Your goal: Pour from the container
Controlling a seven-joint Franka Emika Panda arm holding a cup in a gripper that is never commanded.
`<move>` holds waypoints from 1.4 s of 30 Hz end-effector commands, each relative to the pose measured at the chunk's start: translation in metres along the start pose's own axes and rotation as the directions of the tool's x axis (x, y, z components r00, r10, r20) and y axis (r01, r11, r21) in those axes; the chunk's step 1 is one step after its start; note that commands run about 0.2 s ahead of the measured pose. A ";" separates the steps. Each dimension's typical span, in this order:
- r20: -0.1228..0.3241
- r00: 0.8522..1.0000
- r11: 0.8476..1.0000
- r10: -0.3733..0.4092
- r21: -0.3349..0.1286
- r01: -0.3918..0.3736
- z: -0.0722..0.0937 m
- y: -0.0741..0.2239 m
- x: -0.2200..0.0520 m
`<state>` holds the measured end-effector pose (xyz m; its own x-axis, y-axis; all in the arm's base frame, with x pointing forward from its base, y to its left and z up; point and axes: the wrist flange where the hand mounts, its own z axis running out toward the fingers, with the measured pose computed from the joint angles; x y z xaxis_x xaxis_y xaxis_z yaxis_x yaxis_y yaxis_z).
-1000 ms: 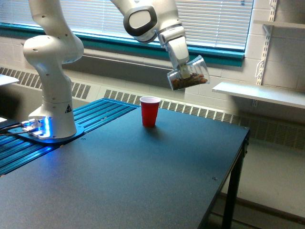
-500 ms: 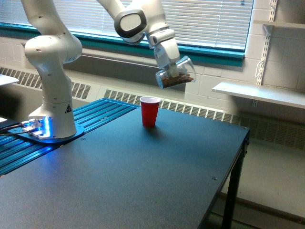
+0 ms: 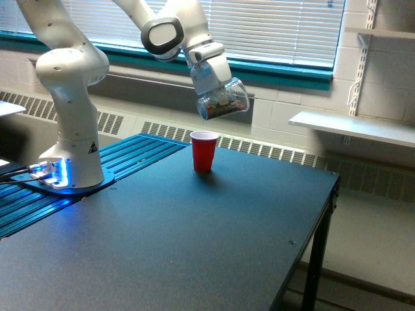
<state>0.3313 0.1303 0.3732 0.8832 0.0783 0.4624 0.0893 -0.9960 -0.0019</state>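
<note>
Fingers (image 3: 211, 84): clamped round the container, which I hold in the air; the pads themselves are mostly hidden behind the cup wall, so I judge the grip from the cup hanging there and nothing else carrying it

Container (image 3: 222, 103): a clear plastic cup, tipped well over toward its side, rim turned to the exterior view's right; it hangs above the red cup and a little to that cup's right, well clear of the counter

Contents: brown nut-like pieces lie along the low side of the cup wall; none shows at the rim or in the air; whether any sit at the lip I cannot tell

Red cup (image 3: 204, 151): upright on the far part of the counter (image 3: 194, 246), open mouth up; its inside is not visible from here

Done so far: cup lifted, carried over to the target, tilt begun

Left to do: as I judge it, the pour itself; the rim faces away from the red cup's mouth, so I need to line up and tip further
</note>
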 end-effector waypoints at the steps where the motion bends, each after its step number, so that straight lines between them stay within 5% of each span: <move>1: 0.000 0.992 0.991 -0.128 0.034 0.128 -0.005 -0.014 -0.022; 19: 0.005 0.958 0.955 -0.286 0.088 0.284 -0.032 -0.039 -0.042; 42: 0.084 0.921 0.917 -0.380 0.166 0.363 -0.042 -0.079 -0.075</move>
<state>0.2502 0.1997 0.3905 0.8257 0.4059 0.3916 0.4396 -0.8982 0.0041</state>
